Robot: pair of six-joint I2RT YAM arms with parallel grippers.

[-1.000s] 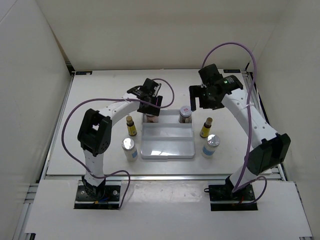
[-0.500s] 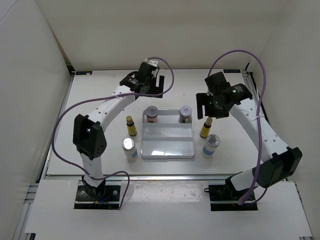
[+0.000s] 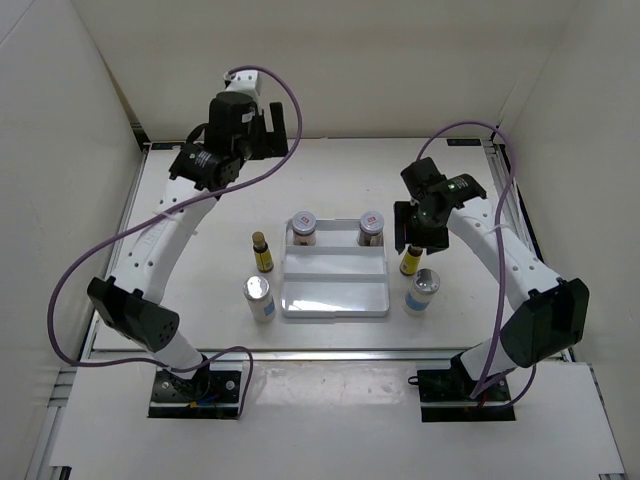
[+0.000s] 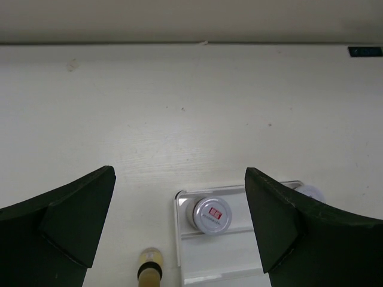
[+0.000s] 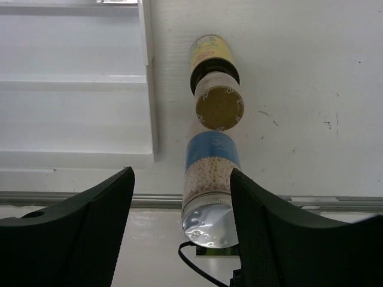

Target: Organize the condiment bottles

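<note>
**Near edge.** Two bottles stand upright on the table (image 3: pixel 200 220), outside the tray (image 3: pixel 335 308). The left white-blue bottle (image 3: pixel 259 297) is just beside the tray's left wall. The right white-blue bottle (image 3: pixel 422 292) is just beside its right wall. The tray's near and middle compartments hold nothing.

**Mid-table.** The left yellow bottle (image 3: pixel 262 252) and the right yellow bottle (image 3: pixel 412 260) stand upright on the table, one on each side of the tray and neither inside it. The right gripper (image 3: pixel 416 238) hangs directly above the right yellow bottle. Its jaws are partly apart and grip nothing. In the right wrist view that bottle sits ahead of the jaws, not between them.

**Far compartment.** The left jar (image 3: pixel 303 228) and the right jar (image 3: pixel 371 228) stand upright side by side, apart from each other.

**Far table.** The left gripper (image 4: pixel 179 173) is raised over the far left of the table, its jaws spread wide and empty.

**Progress, as judged.** Two of the six bottles are in the tray and four are left. The step in hand appears to be the pickup of the right yellow bottle.

**Markings.**
- **Jars:** each lid carries a red block with fine print beneath it, too small to read.
- **Yellow bottles:** the yellow label shows dark print that is illegible.
- **White-blue bottles:** there is a blue band with pale grains showing below it, and no legible text.
- **Brand:** none can be made out on any bottle.
</note>
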